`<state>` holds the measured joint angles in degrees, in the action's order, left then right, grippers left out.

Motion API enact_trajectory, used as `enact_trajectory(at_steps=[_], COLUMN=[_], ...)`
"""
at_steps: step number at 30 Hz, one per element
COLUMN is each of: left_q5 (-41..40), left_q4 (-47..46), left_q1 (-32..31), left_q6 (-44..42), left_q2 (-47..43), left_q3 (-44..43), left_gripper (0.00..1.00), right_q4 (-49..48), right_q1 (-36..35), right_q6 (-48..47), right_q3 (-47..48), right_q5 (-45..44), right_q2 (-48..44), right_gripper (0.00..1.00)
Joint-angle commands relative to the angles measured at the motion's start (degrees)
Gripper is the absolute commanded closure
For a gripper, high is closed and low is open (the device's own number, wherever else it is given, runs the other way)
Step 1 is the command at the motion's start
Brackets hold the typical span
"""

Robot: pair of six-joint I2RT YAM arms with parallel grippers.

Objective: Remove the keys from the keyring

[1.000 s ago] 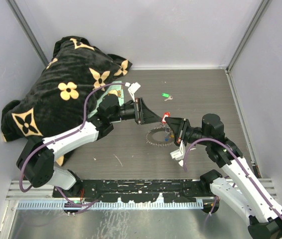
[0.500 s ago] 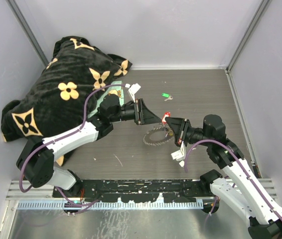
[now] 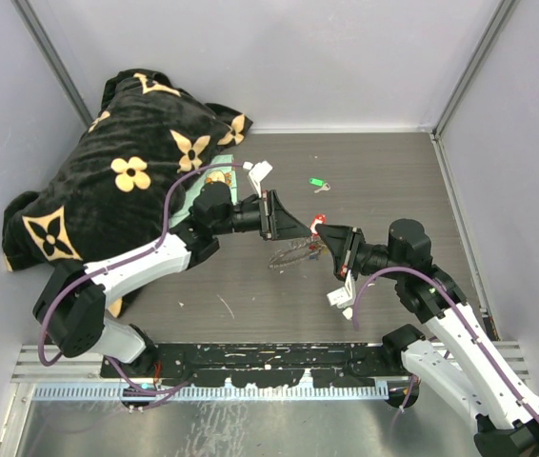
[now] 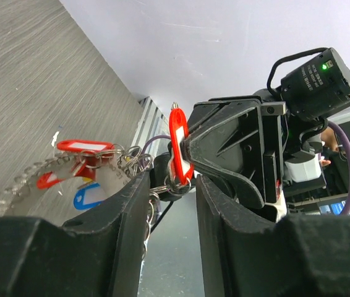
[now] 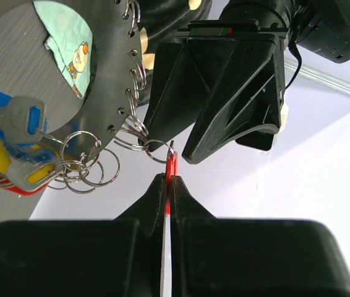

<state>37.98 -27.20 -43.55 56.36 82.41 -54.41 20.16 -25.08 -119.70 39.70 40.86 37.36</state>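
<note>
Keyring [image 3: 291, 255] tilted over mid-table [image 3: 393, 181], between both grippers.
Right gripper [image 5: 167, 179] pinches a red tag [image 4: 179, 151] tight; left gripper [image 4: 172, 180] stands half-wide, straddling that tag's small ring [image 5: 156, 148]; other keys [image 5: 20, 145] dangle alongside.

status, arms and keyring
Right fingers shut on red plastic key tag. Left fingers open, straddling its small ring. Large dark grey metal keyring hangs from it, other keys attached. Nothing blocking.
</note>
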Motion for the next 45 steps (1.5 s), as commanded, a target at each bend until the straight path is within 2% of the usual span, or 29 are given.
enact_trajectory(at_steps=[1, 10, 24, 27, 31, 35, 38, 41, 45], left_q5=[1.2, 1.3, 1.6, 1.4, 1.5, 1.6, 1.6, 1.5, 1.1], left_q4=[-3.6, -3.8, -4.7, -4.7, -4.7, -4.7, -4.6, -4.4, -4.8], left_q1=[-0.6, -1.1, -1.3, -1.3, -1.5, -1.5, -1.6, -1.6, -1.6], left_q6=[0.6, 1.0, 1.6, 1.9, 2.4, 2.9, 3.0, 3.0, 2.5], left_q2=[0.2, 0.7, 1.2, 1.2, 1.2, 1.2, 1.4, 1.5, 1.2], left_q3=[-2.9, -3.6, -3.7, -3.7, -3.8, -3.9, -4.0, -3.9, -3.4], left_gripper=[0.64, 0.68, 0.85, 0.85, 0.77, 0.78, 0.84, 0.99, 1.0], right_q4=[-4.1, -3.7, -2.9, -2.7, -2.7, -2.5, -2.4, -2.0, -1.4], right_q1=[-0.4, -0.3, -0.5, -0.4, -0.4, -0.5, -0.5, -0.5, -0.6], right_q6=[-24.9, -25.5, -26.6, -26.9, -27.1, -27.3, -27.4, -27.6, -27.6], right_q3=[1.3, 1.2, 1.1, 1.1, 1.1, 1.1, 1.2, 1.2, 1.2], right_q5=[2.2, 2.5, 3.2, 3.3, 3.3, 3.4, 3.4, 3.6, 3.9], right_q2=[-1.3, -1.4, -1.9, -1.9, -1.9, -2.0, -2.0, -2.2, -2.5], right_gripper=[0.99, 0.99, 0.99, 0.99, 0.99, 0.99, 0.99, 0.99, 0.96])
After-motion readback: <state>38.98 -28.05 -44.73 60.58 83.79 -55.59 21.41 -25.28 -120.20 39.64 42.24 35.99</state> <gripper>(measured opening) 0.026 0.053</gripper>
